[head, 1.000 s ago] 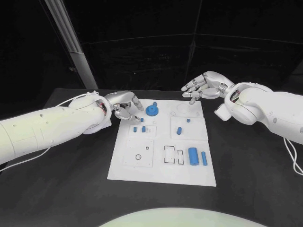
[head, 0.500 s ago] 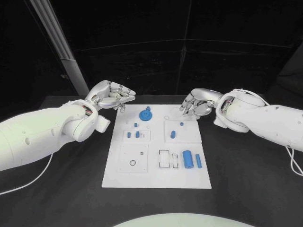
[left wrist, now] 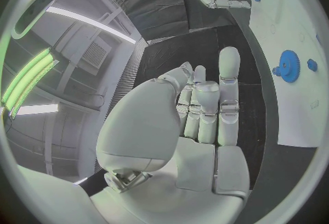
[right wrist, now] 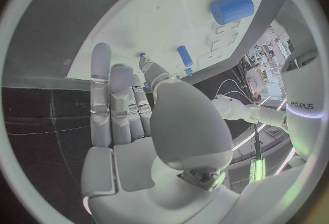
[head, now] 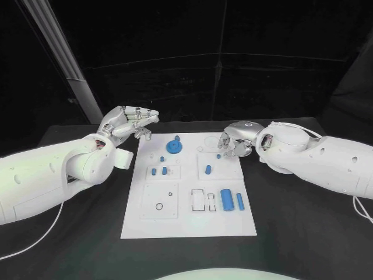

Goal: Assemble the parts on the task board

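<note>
Black table point(head: 312, 233) in a dark room, white task board point(head: 178, 219) with blue parts point(head: 226, 199) at centre; left hand point(head: 127, 122) and right hand point(head: 235, 142) flank its far end, fingers curled, holding nothing.

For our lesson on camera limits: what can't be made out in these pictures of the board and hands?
- Right hand, head view: curled fingers hide whether they touch the board.
- Right wrist view: the hand covers the board's far corner.
- Small parts, head view: too small to tell whether seated.
- Left wrist view: the circle's rim cuts off the board.
</note>
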